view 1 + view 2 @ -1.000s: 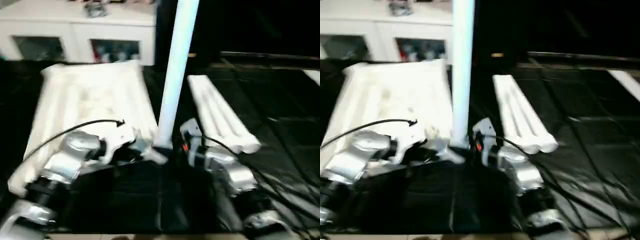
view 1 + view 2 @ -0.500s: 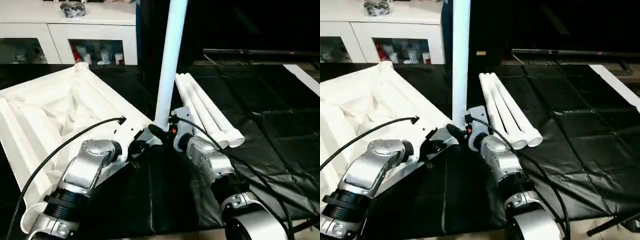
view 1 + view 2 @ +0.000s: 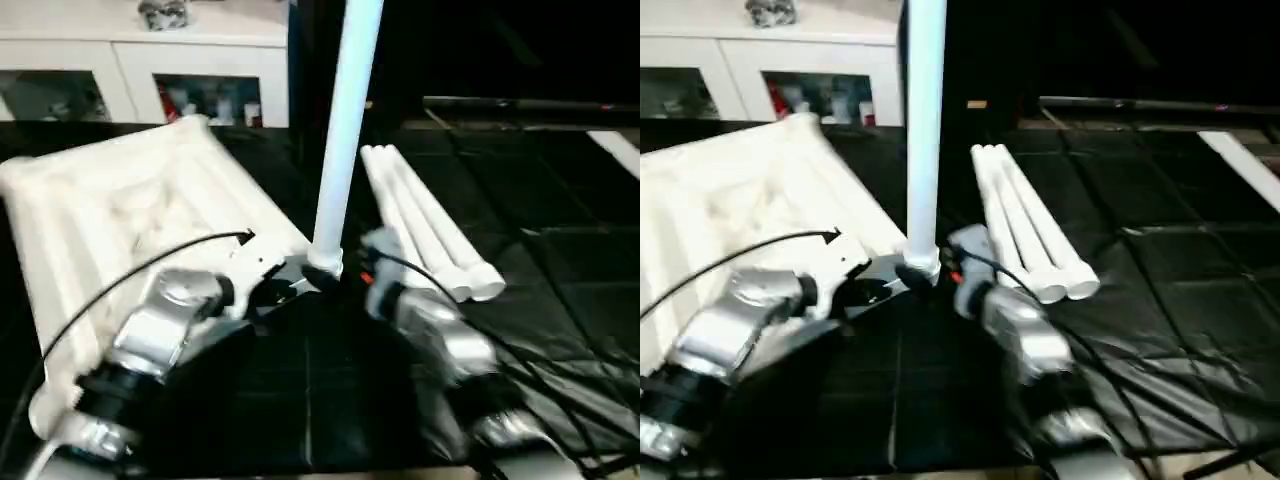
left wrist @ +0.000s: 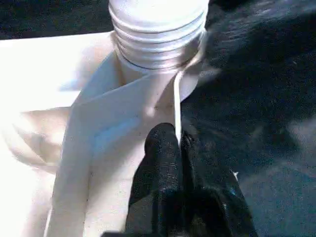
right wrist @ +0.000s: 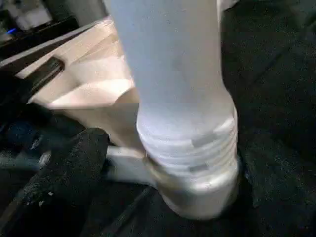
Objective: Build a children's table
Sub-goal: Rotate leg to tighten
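Table top (image 3: 130, 215): white plastic, ribbed underside up, lying on the black-covered table (image 3: 560, 300) ahead of my left arm.

Upright leg (image 3: 345, 130): white tapered tube, threaded end seated in the top's corner socket (image 4: 158, 54).

Spare legs (image 3: 425, 225): three, lying side by side just beside the upright leg.

My left gripper (image 4: 170, 148): jaws pressed together, pinching a thin rib of the table top by the socket.

My right gripper (image 5: 163, 163): jaws spread wide either side of the leg's threaded base, one black finger (image 5: 74, 168) showing.

White cabinet (image 3: 150, 70): beyond the table top.
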Robot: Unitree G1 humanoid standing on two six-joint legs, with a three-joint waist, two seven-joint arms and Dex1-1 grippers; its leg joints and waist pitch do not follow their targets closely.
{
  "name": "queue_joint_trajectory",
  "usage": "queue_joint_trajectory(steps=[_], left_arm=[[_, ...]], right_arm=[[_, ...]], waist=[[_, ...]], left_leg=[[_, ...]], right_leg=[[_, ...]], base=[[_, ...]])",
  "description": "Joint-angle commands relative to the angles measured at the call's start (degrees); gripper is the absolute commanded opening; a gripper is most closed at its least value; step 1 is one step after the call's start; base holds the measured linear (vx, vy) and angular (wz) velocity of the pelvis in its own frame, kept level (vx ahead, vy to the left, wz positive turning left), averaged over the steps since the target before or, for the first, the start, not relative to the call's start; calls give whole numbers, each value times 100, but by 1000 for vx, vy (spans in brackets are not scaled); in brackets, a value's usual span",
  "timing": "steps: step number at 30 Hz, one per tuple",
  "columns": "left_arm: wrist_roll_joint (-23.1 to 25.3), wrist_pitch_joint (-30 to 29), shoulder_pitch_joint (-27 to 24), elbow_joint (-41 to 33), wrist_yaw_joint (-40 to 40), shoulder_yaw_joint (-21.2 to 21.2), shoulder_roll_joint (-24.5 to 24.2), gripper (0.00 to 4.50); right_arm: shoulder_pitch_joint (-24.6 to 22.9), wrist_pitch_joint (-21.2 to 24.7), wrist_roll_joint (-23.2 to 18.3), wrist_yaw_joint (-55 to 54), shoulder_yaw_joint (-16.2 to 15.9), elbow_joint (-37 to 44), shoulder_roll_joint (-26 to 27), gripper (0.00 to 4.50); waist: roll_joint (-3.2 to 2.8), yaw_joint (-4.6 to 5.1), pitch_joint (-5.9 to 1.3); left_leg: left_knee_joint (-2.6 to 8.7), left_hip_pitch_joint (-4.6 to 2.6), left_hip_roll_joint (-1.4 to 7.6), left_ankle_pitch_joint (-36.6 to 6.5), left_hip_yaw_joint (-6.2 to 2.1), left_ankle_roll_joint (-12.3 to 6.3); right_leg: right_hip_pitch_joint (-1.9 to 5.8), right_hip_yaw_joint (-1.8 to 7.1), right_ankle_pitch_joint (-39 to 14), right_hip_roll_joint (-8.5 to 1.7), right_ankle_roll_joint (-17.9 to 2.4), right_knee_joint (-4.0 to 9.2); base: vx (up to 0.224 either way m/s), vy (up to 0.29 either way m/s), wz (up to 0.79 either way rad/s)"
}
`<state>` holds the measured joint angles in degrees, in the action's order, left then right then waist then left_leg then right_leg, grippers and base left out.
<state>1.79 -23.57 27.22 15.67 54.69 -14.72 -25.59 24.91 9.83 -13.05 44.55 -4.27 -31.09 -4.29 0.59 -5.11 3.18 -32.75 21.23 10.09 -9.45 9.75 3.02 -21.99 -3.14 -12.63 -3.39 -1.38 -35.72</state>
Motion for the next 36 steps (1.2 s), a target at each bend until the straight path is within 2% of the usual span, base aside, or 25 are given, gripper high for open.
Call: queue_joint_trajectory(steps=[1,2,3,4,5,12,13,15,18,22,27,28,32,33,36], left_arm=[[-12,271,133,77,326,-167,-102,0],[-30,361,149,125,474,-208,-169,0],[-53,459,153,163,692,-272,-266,0],[-61,531,151,182,841,-319,-334,0],[-97,889,127,250,1357,-462,-548,0],[-208,1287,58,293,1991,-590,-732,0],[-251,1423,51,304,2202,-665,-782,0],[-251,1501,56,310,2265,-703,-801,0],[-301,1723,73,316,2553,-804,-796,0],[-287,1764,59,197,2752,-905,-800,0],[-238,1870,70,203,2805,-962,-801,0],[-218,1910,73,198,2826,-983,-803,0],[-199,1938,75,199,2859,-998,-810,0],[-193,1950,77,205,2871,-1002,-812,0],[-188,1958,80,207,2885,-1007,-818,0]], right_arm=[[-64,84,-38,288,-111,377,-148,445],[-112,79,-15,416,-159,512,-267,445],[-152,71,21,569,-219,652,-420,445],[-169,72,44,666,-257,734,-522,445],[-202,89,119,996,-385,989,-865,445],[-238,266,92,1559,-518,1408,-1356,445],[-288,301,25,1934,-659,1598,-1558,445],[-311,290,-9,2117,-733,1672,-1636,445],[-321,319,-78,2666,-1044,1827,-1824,445],[-182,190,110,2875,-1262,1610,-1784,445],[-55,170,140,2931,-1336,1394,-1740,445],[24,235,94,2960,-1340,1258,-1680,419],[59,319,40,3015,-1372,1179,-1630,407],[65,334,24,3039,-1381,1155,-1615,378],[71,333,15,3044,-1383,1121,-1587,363]], waist=[[-111,0,-367],[-149,-9,-376],[-117,-1,-369],[-115,-16,-368],[-117,-35,-354],[-111,-108,-357],[-90,-134,-361],[-94,-149,-358],[-39,-163,-358],[-30,-168,-363],[-36,-185,-371],[-15,-191,-373],[-25,-194,-370],[-26,-191,-364],[-28,-194,-372]], left_leg=[[383,-84,309,-1226,-110,-58],[376,-87,310,-1198,-118,-54],[374,-82,310,-1188,-109,-72],[368,-86,304,-1194,-105,-82],[370,-86,300,-1212,-106,-106],[366,-108,340,-1158,-82,-98],[358,-105,339,-1133,-81,-127],[361,-104,347,-1121,-77,-144],[350,-89,344,-1108,-74,-205],[344,-96,352,-1050,-70,-203],[337,-89,350,-982,-69,-199],[331,-85,348,-955,-66,-202],[329,-87,351,-991,-65,-179],[333,-83,349,-1012,-67,-173],[332,-88,350,-1041,-68,-141]], right_leg=[[234,299,-234,-468,-1145,429],[237,295,-172,-476,-1167,417],[246,295,-111,-476,-1197,419],[254,293,-171,-479,-1194,426],[256,291,-296,-479,-1167,455],[245,282,-285,-489,-1253,419],[255,277,-267,-489,-1258,416],[254,279,-267,-489,-1239,412],[268,274,-407,-504,-1218,420],[246,269,-511,-514,-1244,421],[250,257,-412,-512,-1289,399],[254,257,-380,-512,-1286,393],[251,261,-486,-518,-1254,396],[250,259,-537,-514,-1237,399],[251,256,-594,-516,-1228,402]], base=[[0,0,0],[0,0,0],[0,0,0],[0,0,0],[0,0,0],[0,0,0],[0,0,0],[0,0,0],[0,0,0],[0,0,0],[0,0,0],[0,0,0],[0,0,0],[0,0,0],[0,0,0]])
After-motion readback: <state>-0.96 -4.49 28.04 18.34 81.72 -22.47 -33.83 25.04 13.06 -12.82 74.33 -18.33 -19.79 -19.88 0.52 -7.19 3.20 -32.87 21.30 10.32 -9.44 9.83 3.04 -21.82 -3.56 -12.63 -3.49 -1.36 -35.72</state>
